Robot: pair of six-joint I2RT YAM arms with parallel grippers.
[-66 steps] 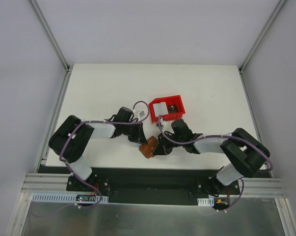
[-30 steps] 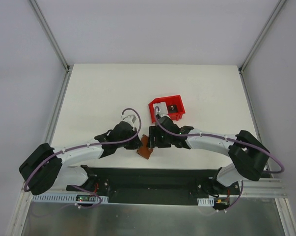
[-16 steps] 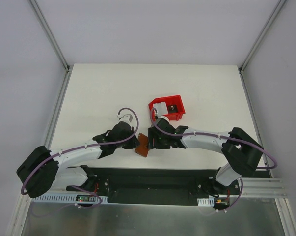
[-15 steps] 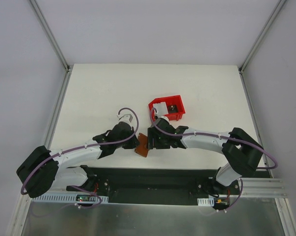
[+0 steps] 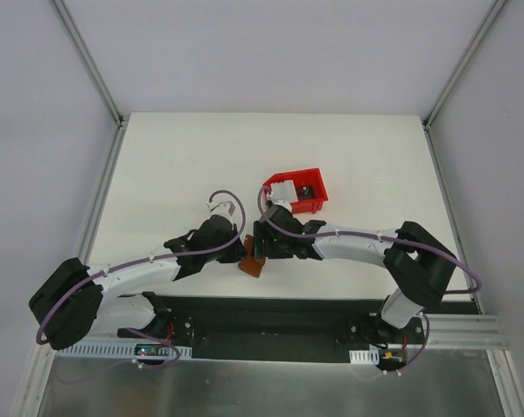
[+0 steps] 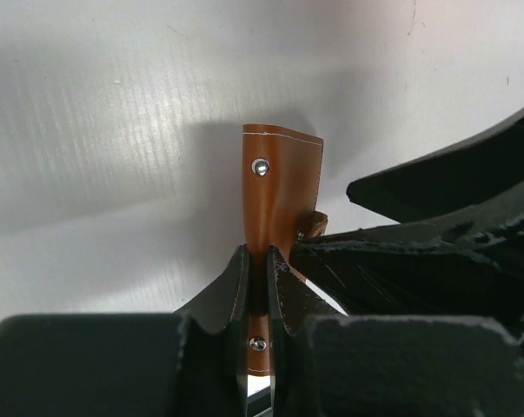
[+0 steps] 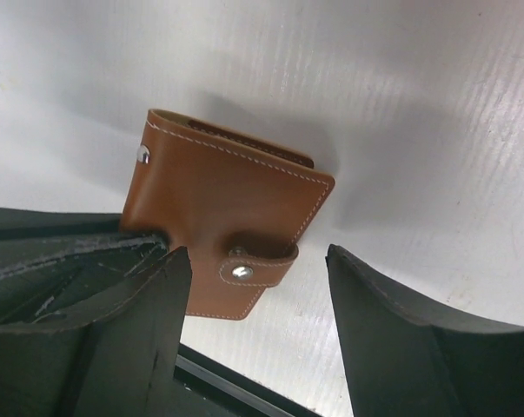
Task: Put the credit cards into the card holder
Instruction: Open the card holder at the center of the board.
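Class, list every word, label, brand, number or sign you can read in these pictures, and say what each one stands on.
No readable text appears in any view.
On the card holder: none. It is plain brown leather with stitching and metal snap studs, and no brand mark shows.
On the pale card in the red bin: too small to tell whether it carries any print.

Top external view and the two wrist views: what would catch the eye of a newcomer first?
The brown card holder sits near the front edge of the table, where both arms meet. The left gripper is shut on its edge, and the right gripper stands open with a finger on each side of it. Behind them, the red bin holds what looks like a whitish card.
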